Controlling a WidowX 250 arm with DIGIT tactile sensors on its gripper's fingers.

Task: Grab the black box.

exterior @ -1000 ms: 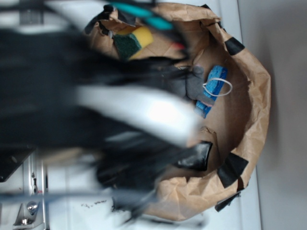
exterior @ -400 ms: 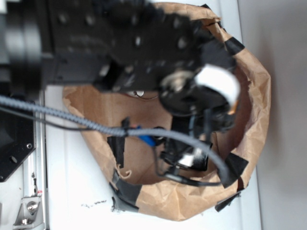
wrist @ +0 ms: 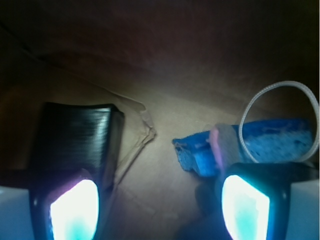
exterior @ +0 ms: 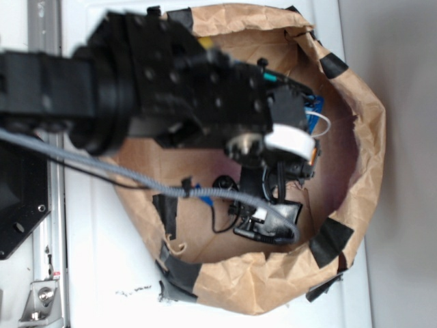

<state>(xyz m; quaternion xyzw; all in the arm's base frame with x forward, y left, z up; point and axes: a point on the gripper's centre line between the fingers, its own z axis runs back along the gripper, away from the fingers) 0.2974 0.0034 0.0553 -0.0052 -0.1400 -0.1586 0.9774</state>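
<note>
Hovering inside the brown paper bag (exterior: 355, 171), gripper (wrist: 160, 200) with fingers apart and nothing between them. Black box (wrist: 77, 137) on the bag floor, just beyond the left finger (wrist: 72, 210) in the wrist view, not centred in the gap. Blue sponge-like item (wrist: 265, 142) with white loop (wrist: 280, 120) beyond the right finger. Approach largely done; alignment over the box, closing and lifting judged outstanding. No brands, labels or legible writing found.

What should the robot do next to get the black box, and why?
Probably shift the pincer sideways toward the black box. In the wrist view the box sits ahead of one open finger, not in the gap between them, while the blue thing lies by the other.
</note>
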